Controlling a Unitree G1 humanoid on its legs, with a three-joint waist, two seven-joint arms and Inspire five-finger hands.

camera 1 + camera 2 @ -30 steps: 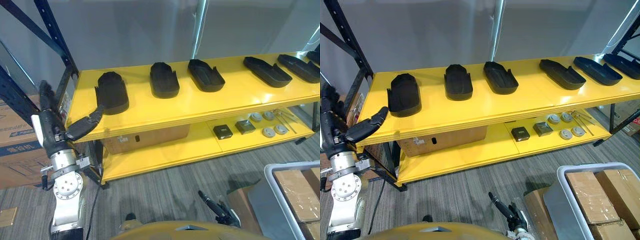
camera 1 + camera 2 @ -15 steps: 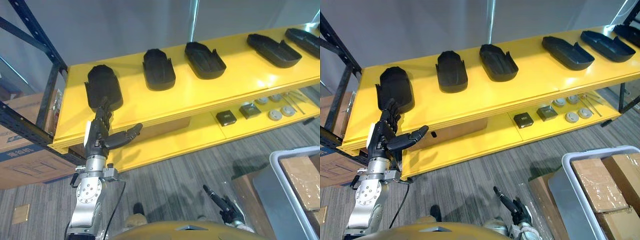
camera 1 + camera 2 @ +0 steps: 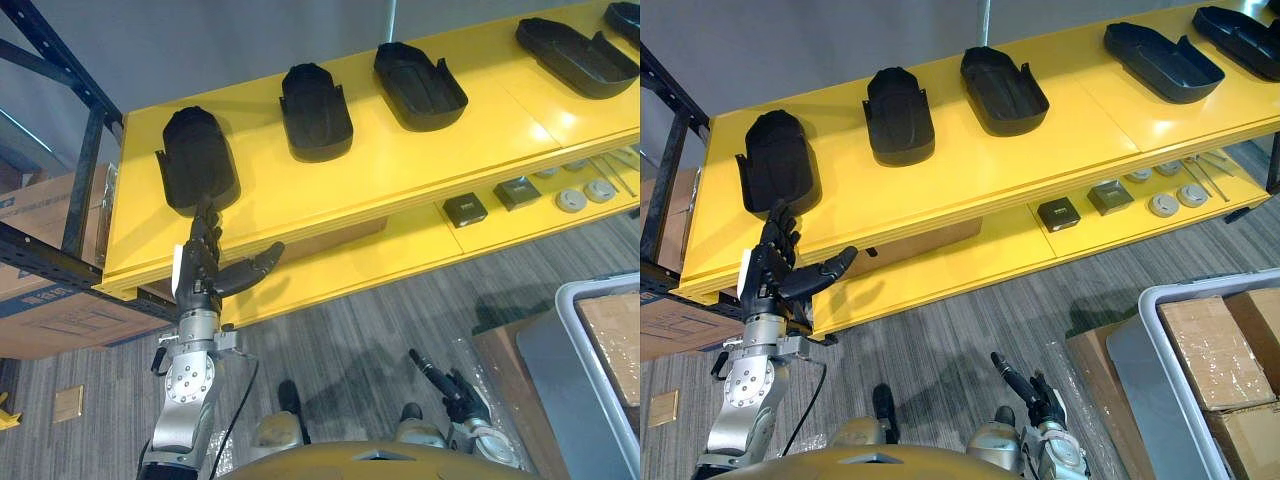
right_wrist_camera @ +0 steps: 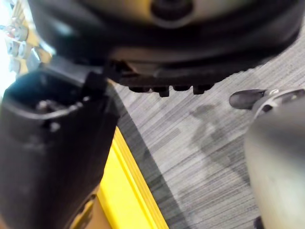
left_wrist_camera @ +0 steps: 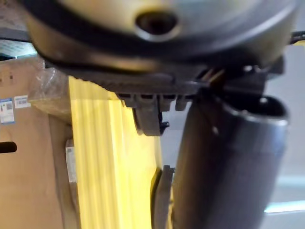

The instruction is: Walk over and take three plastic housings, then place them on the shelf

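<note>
Grey bin (image 3: 1145, 335) at lower right, on the floor: wrapped cartons (image 3: 1205, 335) packed inside. Lower deck (image 3: 400, 262) of the shelf carries a carton (image 3: 335, 235), two dark square blocks (image 3: 465, 210) and some round discs (image 3: 572, 199).

Top of the shelf (image 3: 400, 150): black housings in a row, well apart, all lying flat. Leftmost housing (image 3: 196, 160), a second (image 3: 315, 98), a third (image 3: 420, 72), a fourth (image 3: 577, 45).

My left hand (image 3: 198, 275) is raised at the shelf's front edge, fingers (image 3: 207, 225) straight forward, thumb splayed wide, holding nothing. Tips overlap the near end of the leftmost housing; I cannot tell whether they touch it.

My right hand (image 3: 1038, 392) hangs low over the floor, fingers loosely stretched, empty.

Rack upright (image 3: 85, 180) stands close on the left. Grey carpet (image 3: 360, 320) lies open between me and the shelf.
</note>
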